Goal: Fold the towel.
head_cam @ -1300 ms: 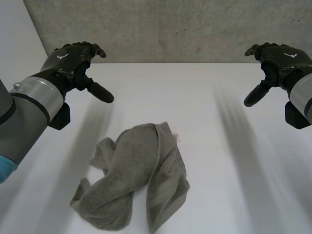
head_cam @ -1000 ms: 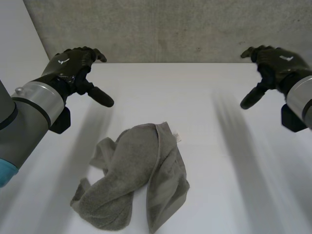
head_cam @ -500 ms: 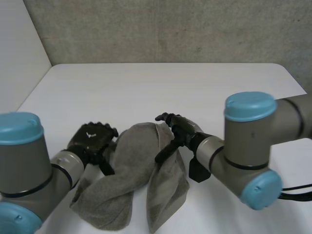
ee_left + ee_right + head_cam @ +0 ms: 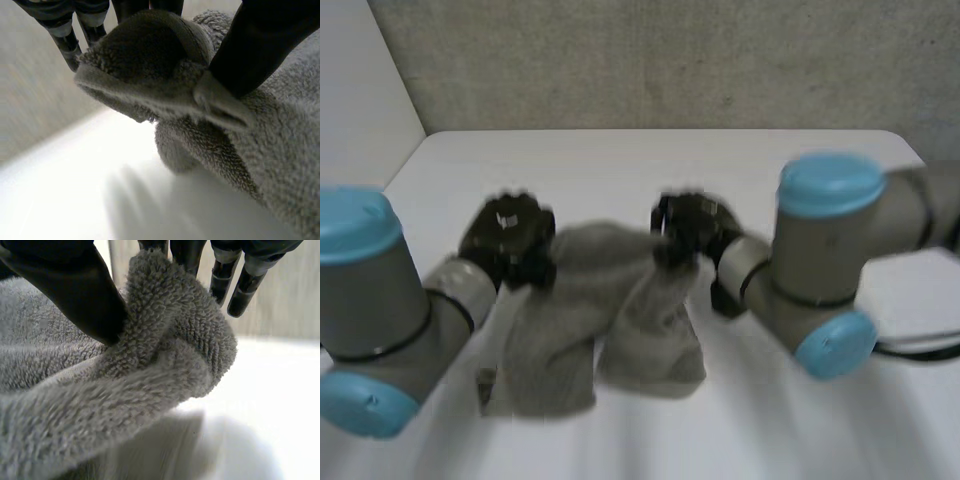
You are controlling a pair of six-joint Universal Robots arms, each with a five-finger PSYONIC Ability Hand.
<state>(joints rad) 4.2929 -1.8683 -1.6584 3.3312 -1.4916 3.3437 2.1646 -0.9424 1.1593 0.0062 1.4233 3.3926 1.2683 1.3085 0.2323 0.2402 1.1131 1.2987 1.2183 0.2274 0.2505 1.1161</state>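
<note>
The grey towel (image 4: 605, 320) hangs bunched above the white table (image 4: 620, 170), lifted at its far edge by both hands. My left hand (image 4: 510, 240) grips the towel's far left end. In the left wrist view the thumb (image 4: 260, 45) presses a fold of the towel (image 4: 150, 65) against the fingers. My right hand (image 4: 688, 228) grips the far right end. In the right wrist view its thumb (image 4: 70, 285) pinches a thick roll of towel (image 4: 170, 345) against the fingers. The towel's lower part droops down to the table.
The table's far edge meets a grey concrete wall (image 4: 650, 60). Both forearms with light-blue caps (image 4: 825, 185) reach in over the near part of the table on either side of the towel.
Both hands closed on the towel's far edge and raised it off the table. The towel now hangs bunched between them instead of lying crumpled.
</note>
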